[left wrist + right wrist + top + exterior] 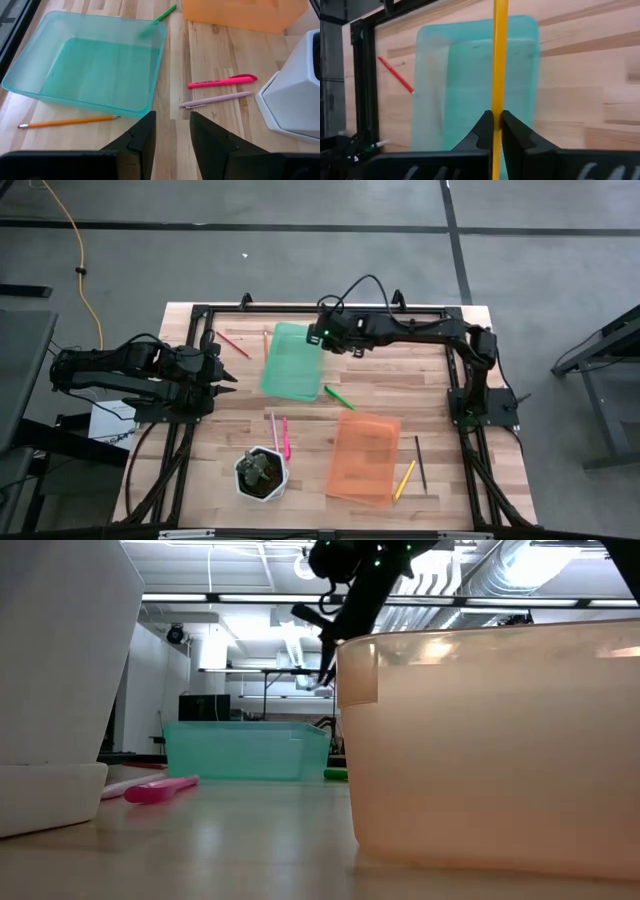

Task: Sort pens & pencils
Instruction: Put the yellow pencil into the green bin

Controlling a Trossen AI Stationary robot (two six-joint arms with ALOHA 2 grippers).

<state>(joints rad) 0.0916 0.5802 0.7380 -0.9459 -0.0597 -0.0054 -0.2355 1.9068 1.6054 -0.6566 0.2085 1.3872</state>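
Note:
My right gripper (pixel 496 125) is shut on a yellow pencil (pixel 499 45) and hangs over the green tray (pixel 480 75); in the high view it sits above the tray's far right corner (pixel 318 335). My left gripper (pixel 172 125) is open above bare table by the green tray's (pixel 95 65) left side. Lying flat on the table are an orange-yellow pencil (pixel 67 121), a red pencil (pixel 395 74), a pink pen (pixel 222 81), a pale pen (pixel 215 100), a green pen (pixel 338 395), a yellow pencil (pixel 404 480) and a dark pencil (pixel 420 463). My right gripper pinches the yellow pencil's shaft (pixel 498 100) between its two fingers. The pencil runs on past the fingertips both ways, and neither end shows. It is lifted clear, above the green tray.
The orange tray (pixel 365 455) stands toward the near right of the table. The white hexagonal plant pot (pixel 262 473) is near the front edge, next to the pink and pale pens. A black frame (pixel 200 310) borders the table's far and side edges.

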